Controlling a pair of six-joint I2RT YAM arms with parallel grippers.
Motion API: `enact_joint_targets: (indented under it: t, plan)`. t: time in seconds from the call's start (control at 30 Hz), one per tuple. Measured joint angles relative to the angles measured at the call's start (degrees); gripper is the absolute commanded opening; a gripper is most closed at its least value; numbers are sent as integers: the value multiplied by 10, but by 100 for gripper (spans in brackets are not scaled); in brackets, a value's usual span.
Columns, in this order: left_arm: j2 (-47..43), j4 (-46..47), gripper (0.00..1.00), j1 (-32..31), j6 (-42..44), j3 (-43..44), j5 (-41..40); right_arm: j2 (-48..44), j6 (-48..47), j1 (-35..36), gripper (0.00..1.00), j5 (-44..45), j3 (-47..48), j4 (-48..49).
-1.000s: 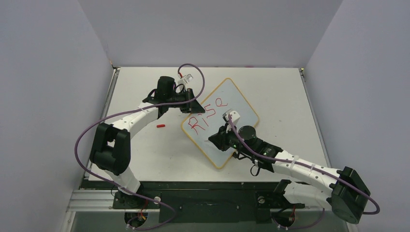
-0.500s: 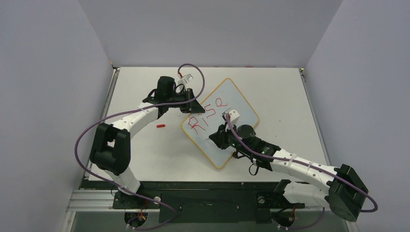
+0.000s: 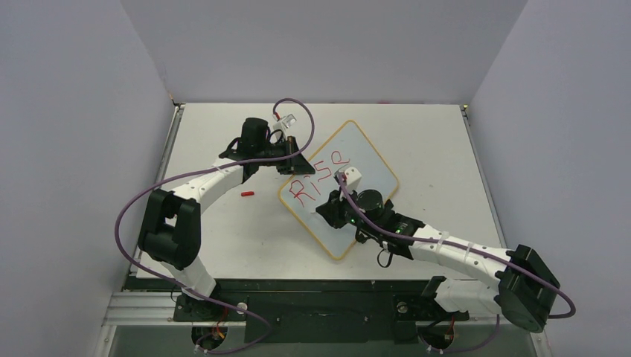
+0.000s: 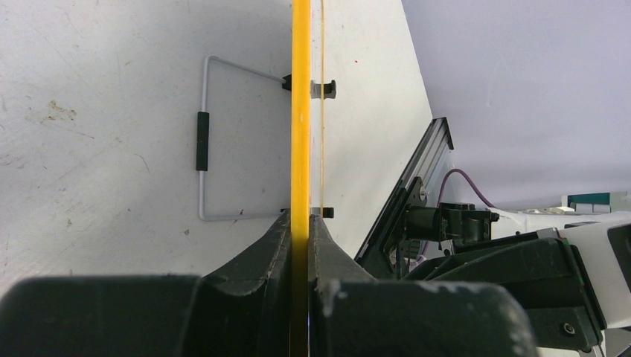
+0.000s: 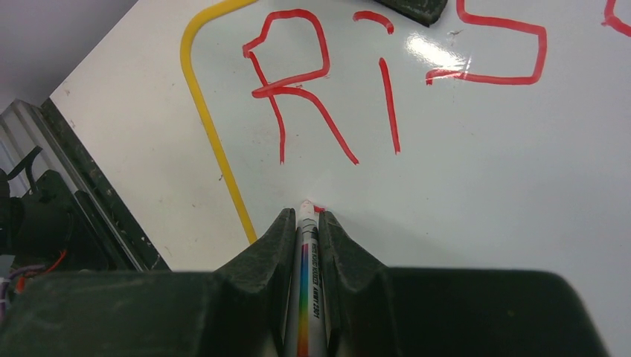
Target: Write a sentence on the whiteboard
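Since the right arm comes in from the near right corner of the desk, it is the one doing the writing. Its right gripper is pinching a marker between both fingers, barrel in line with them and tip pointing forward. That tip is touching the whiteboard, close to the board's near-left frame and just below the foot of the R, where a tiny red dot shows.

The whiteboard lies diagonally in the middle of the desk, with its long axis running from near left to far right. One word in red, "RISE", runs along that axis on the far half. The strip nearer the robot is blank.

From the marker, the free surface stretches away to the far right. I'd judge a second line has to travel that way, parallel to the word and under it, or the letters will collide. The start point sits close to the yellow frame, so there is little room to the left.

Off the board's left side a small red piece lies alone on the desk, maybe a cap.

Farther back, the left gripper is clamped on the board's yellow frame at its far-left edge, apparently steadying it. Beyond its fingers are two black clips and a wire loop.
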Motion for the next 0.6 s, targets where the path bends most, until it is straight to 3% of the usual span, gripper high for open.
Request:
enact_joint_targets:
  t: [0.6]
  plan:
    - [0,3,0,0,-1,-2,0,2,-1,34,0,7,4,-9]
